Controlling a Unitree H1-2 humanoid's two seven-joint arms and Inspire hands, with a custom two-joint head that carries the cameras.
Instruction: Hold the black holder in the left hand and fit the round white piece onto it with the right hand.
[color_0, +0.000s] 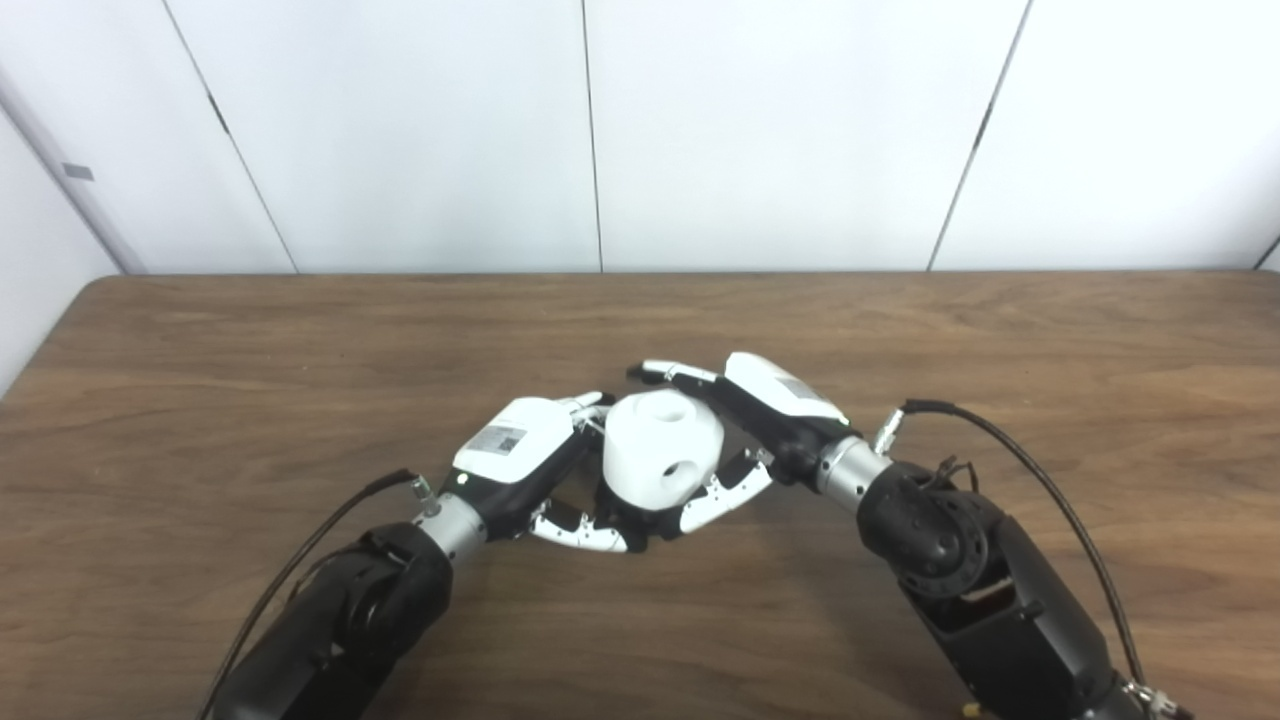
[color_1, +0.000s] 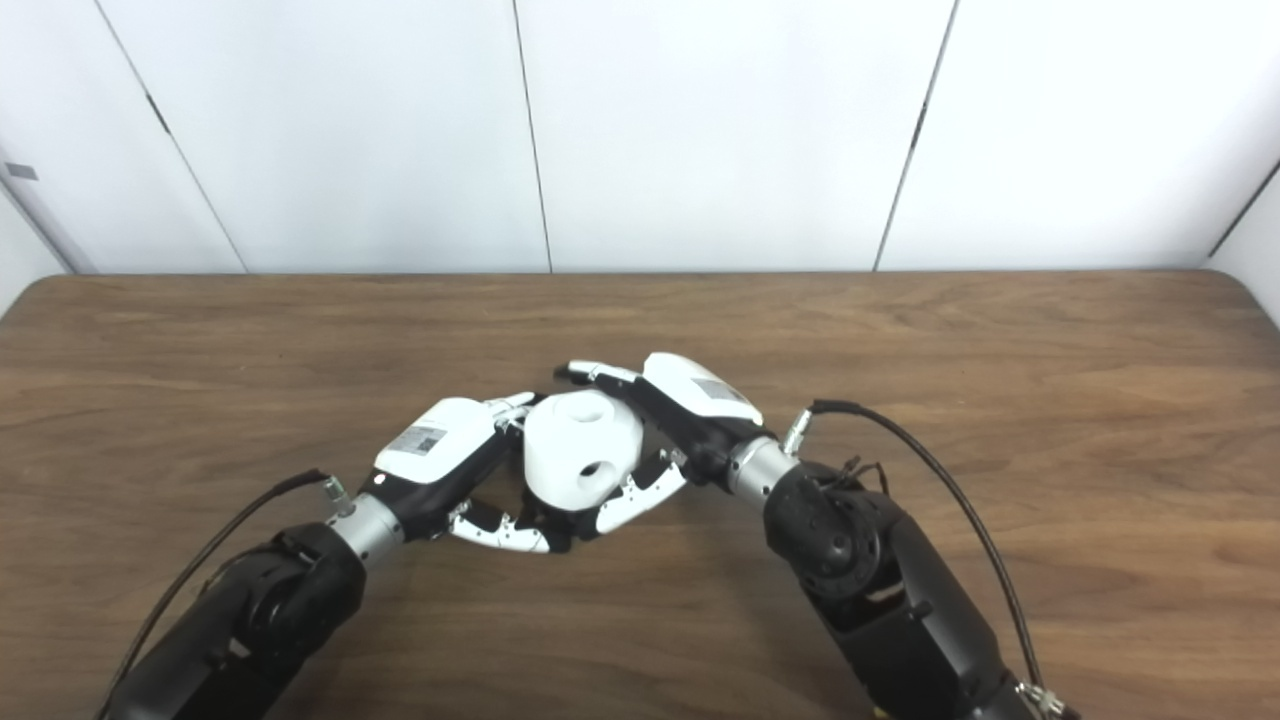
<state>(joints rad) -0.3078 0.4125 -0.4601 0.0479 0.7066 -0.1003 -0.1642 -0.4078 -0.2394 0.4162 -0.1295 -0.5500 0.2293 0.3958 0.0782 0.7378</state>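
White piece (color_0: 662, 446): clasped between left hand (color_0: 520, 455) and right hand (color_0: 765, 415), fingers of both curled around it, above the counter (color_0: 200, 400). Black holder: hidden beneath, seating unconfirmed. Risk: skewed fit jams, or piece slips if either hand loosens.

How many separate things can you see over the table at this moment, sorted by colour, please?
White: 1, the round white plastic piece with holes, between the left hand and right hand.
Black: 1, a black holder, only a dark sliver showing beneath the white piece.
Total: 2, above the brown wooden table.
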